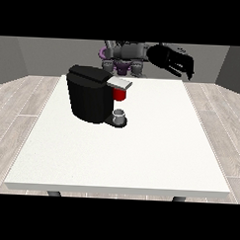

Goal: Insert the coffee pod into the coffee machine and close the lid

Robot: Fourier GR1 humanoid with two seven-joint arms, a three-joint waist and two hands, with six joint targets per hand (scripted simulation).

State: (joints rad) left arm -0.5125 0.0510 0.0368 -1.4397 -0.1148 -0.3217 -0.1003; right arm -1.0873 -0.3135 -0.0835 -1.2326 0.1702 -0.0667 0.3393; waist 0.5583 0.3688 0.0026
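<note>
A large white table fills most of the view, set on a pale wood-plank floor with grey walls behind. The robot stands small behind the table's far edge, its grey torso showing purple parts. On the table, towards the far left corner, sits the black coffee machine, a bulky dark body with a grey-topped lid that lies nearly flat over its brewing head, which juts to the view's right. Just under that lid a red part shows; whether it is the coffee pod cannot be told. The hand at the view's right is raised above the far edge of the table, well apart from the machine and touching nothing; its dark fingers hang relaxed and point downwards, holding nothing. No hand shows at the view's left. On the machine's base, below the brewing head, stands a small grey cup, upright and touching the base.
</note>
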